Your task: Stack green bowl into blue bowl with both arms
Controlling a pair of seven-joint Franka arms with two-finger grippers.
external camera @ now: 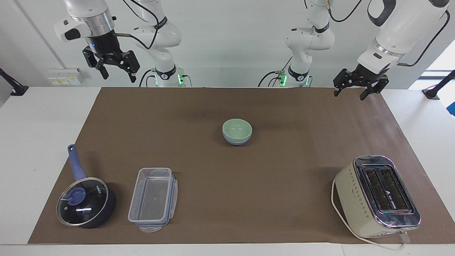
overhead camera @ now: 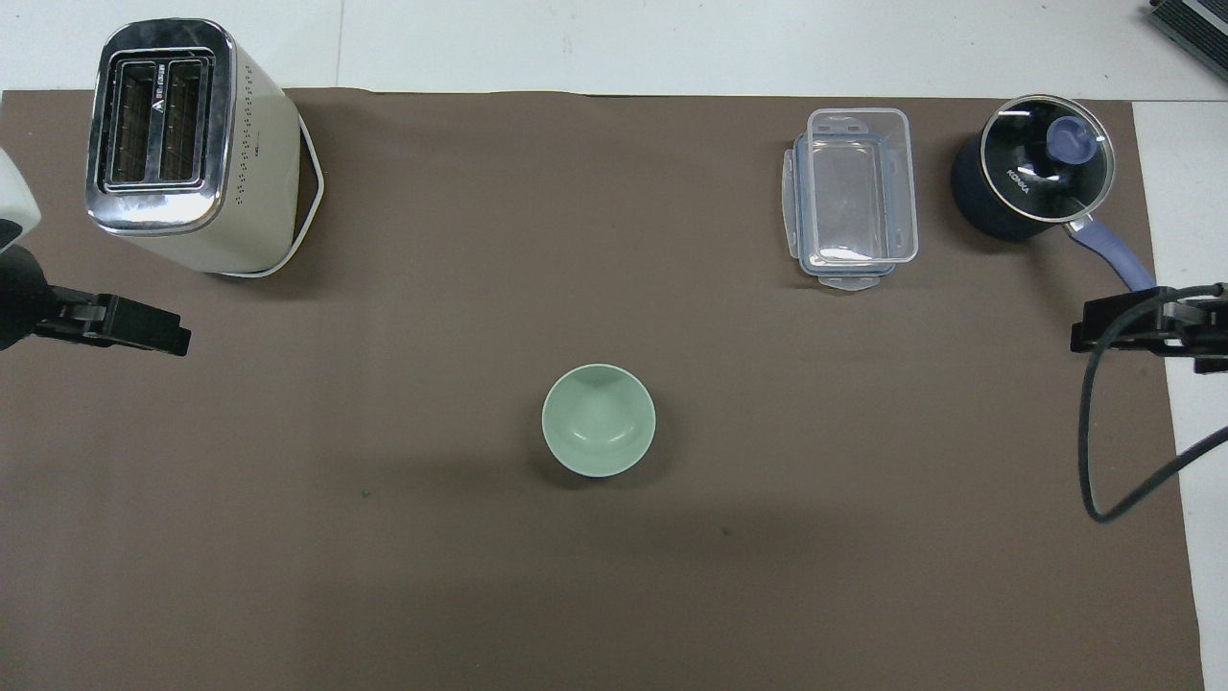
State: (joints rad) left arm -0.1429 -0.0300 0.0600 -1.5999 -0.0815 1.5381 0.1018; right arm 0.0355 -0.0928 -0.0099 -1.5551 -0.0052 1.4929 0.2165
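Item: green bowl (external camera: pixel 237 128), nested in blue bowl (external camera: pixel 237 141), frame centre on the surface (external camera: pixel 199 106).

Left end effector (external camera: pixel 357 91), upper right: spread wide, empty.

Right end effector (external camera: pixel 116 72), upper left: likewise.

We judge stacking done; we keep both clear.

Mint-green bowl (external camera: pixel 237 129) upright, nested inside blue bowl (external camera: pixel 237 142), mid-table.

One high camera faces the robots, another looks steeply down; both share the mat (external camera: pixel 227 199).
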